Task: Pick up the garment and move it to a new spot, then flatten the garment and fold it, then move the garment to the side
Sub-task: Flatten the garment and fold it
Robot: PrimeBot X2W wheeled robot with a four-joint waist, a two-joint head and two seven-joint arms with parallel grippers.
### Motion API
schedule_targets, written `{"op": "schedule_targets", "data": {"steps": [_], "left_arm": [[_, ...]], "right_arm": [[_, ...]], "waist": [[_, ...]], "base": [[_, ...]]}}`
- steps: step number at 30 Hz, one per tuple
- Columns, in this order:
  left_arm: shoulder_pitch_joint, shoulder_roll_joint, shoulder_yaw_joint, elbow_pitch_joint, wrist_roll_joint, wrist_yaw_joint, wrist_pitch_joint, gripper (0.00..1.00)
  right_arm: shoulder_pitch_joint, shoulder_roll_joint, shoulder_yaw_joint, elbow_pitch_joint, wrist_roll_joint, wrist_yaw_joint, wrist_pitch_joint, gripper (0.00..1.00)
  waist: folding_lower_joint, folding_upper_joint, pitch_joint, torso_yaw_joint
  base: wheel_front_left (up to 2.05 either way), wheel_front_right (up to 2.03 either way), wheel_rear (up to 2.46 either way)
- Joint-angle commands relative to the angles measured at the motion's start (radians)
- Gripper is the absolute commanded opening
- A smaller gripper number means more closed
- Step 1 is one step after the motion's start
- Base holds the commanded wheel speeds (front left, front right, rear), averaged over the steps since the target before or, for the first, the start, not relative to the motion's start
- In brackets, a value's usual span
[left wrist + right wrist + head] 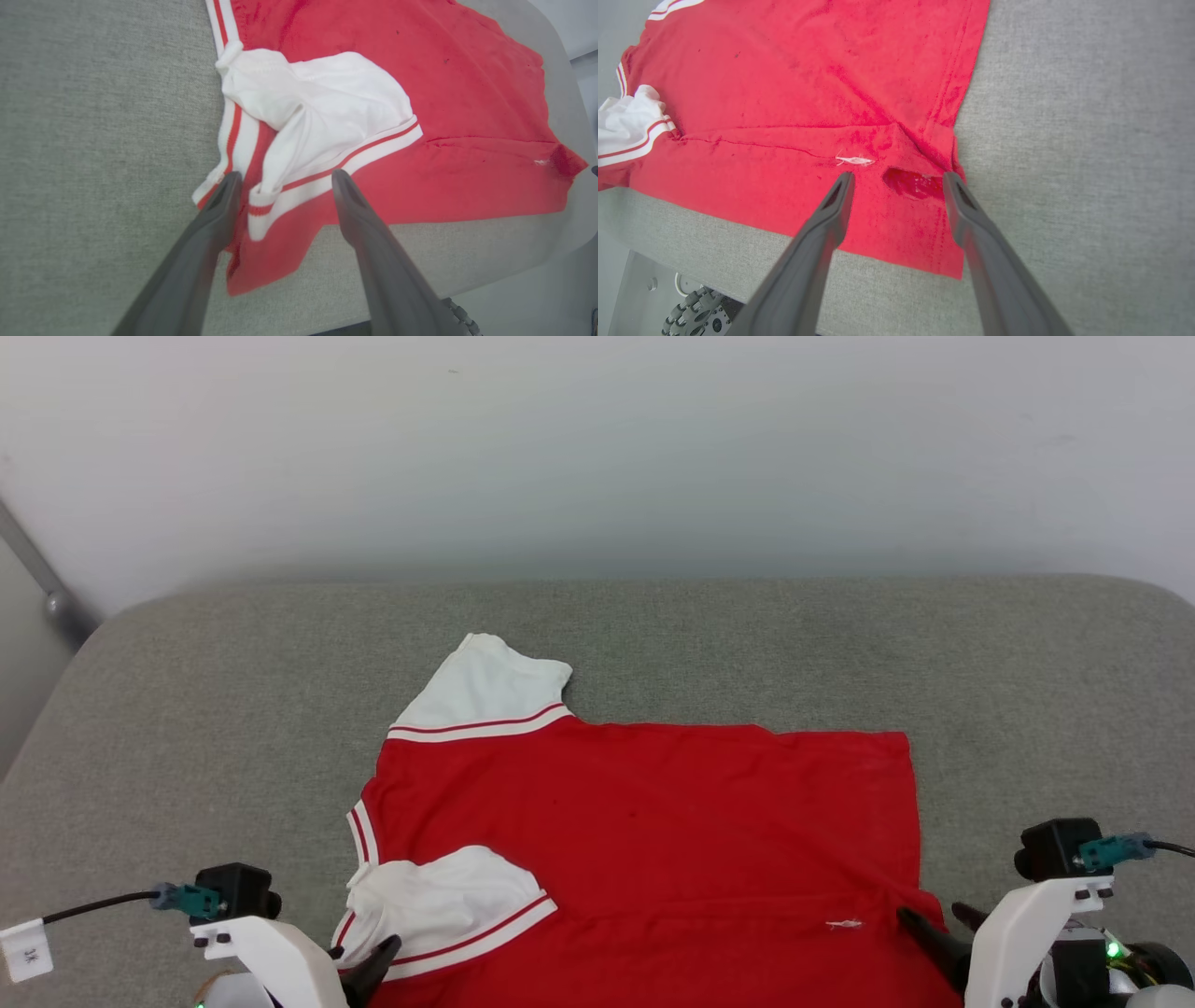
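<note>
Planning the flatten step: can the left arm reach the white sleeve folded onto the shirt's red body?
Probably yes. The left pincer is open right at the striped hem of the white sleeve on the garment, and the hem's corner sits between its fingers with nothing in the way.

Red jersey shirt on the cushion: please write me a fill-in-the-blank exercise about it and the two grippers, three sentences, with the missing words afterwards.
1. The bright red jersey shirt lies on a padded fabric surface whose colour is ____.
2. The shirt's far sleeve panel, trimmed with red stripes, is ____.
3. The left gripper and the right gripper, each over a near corner of the shirt, are both ____, not shut.

Missing words: grey; white; open.
</note>
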Motion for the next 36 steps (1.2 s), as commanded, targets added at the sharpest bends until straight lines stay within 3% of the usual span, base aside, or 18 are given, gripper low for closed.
{"op": "schedule_targets", "data": {"steps": [1,5,9,13,20,29,36], "left_arm": [[-0.017,0.004,0.015,0.005,0.008,0.003,-0.022,1.00],[-0.036,0.013,0.057,-0.010,0.038,0.023,-0.102,1.00],[-0.067,-0.008,0.100,-0.020,0.067,0.041,-0.203,1.00],[-0.132,-0.024,0.114,-0.013,0.113,0.048,-0.283,1.00],[-0.317,-0.014,0.136,0.011,0.160,0.041,-0.318,1.00],[-0.592,0.026,0.141,0.126,0.132,-0.039,-0.211,1.00],[-0.781,0.098,0.101,0.269,0.063,-0.134,0.054,1.00]], "right_arm": [[0.014,-0.012,0.007,-0.025,-0.017,0.000,-0.064,1.00],[0.019,-0.022,-0.009,-0.070,-0.092,0.000,-0.237,1.00],[0.019,0.012,-0.034,-0.089,-0.177,0.000,-0.371,1.00],[-0.009,0.041,-0.047,-0.111,-0.225,0.000,-0.446,1.00],[-0.093,0.096,-0.049,-0.207,-0.259,0.000,-0.527,1.00],[-0.173,0.147,-0.050,-0.271,-0.268,0.000,-0.563,1.00],[-0.207,0.169,-0.050,-0.260,-0.261,0.000,-0.572,1.00]], "waist": [[0.0001,0.0000,-0.003,-0.008],[0.0001,0.0000,-0.009,-0.028],[0.0001,0.0000,-0.003,-0.055],[0.0001,0.0000,0.023,-0.083],[0.0001,0.0000,0.186,-0.142],[0.0001,0.0000,0.379,-0.187],[0.0001,0.0000,0.472,-0.231]], "base": [[0.00,0.00,0.00],[0.00,0.00,0.00],[0.00,0.00,0.00],[0.00,0.00,0.00],[0.00,0.00,0.00],[0.00,0.00,0.00],[0.00,0.00,0.00]]}}
